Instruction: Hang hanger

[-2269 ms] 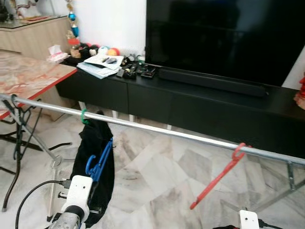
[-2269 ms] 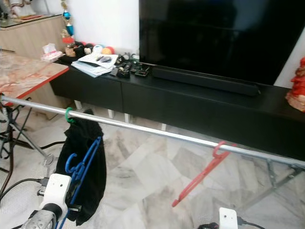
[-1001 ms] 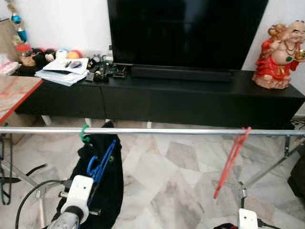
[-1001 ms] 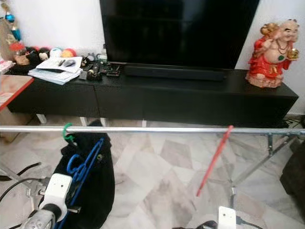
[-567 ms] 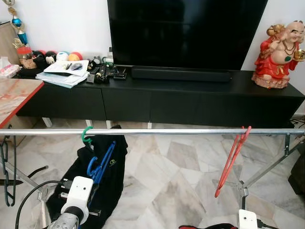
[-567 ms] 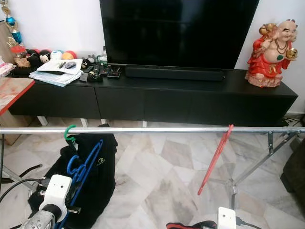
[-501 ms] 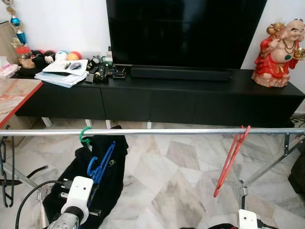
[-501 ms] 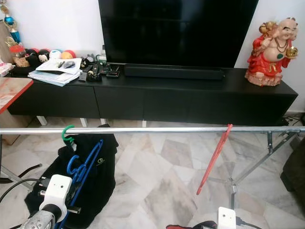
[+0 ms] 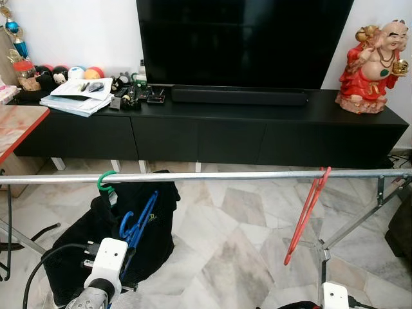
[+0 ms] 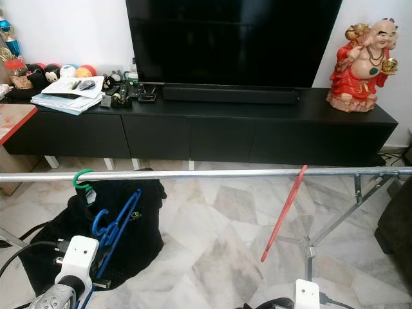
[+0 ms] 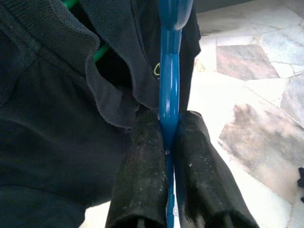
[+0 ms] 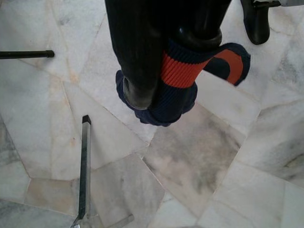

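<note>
A blue hanger [image 9: 136, 224] stands below the silver rail [image 9: 225, 176], its hook pointing up. My left gripper [image 11: 167, 124] is shut on the blue hanger's [image 11: 169, 90] thin edge, low at the left in the eye views. On the rail hang a green hook [image 9: 103, 181] carrying a black garment [image 9: 158, 203] and, further right, a bare red hanger [image 9: 306, 212]. My right gripper [image 12: 168, 71] hangs low over the marble floor, shut on a navy and orange cloth [image 12: 228, 59].
Behind the rail stands a long black TV console [image 9: 257, 132] with a TV [image 9: 244, 38], papers [image 9: 74, 103] and a red statue [image 9: 370, 61]. A red-edged table [image 9: 16, 125] is at the left. Rack legs [image 9: 351, 225] slant down at the right.
The camera has swung right, so the rail now runs level across the view. The black garment now spreads lower and wider. Both grippers keep their holds.
</note>
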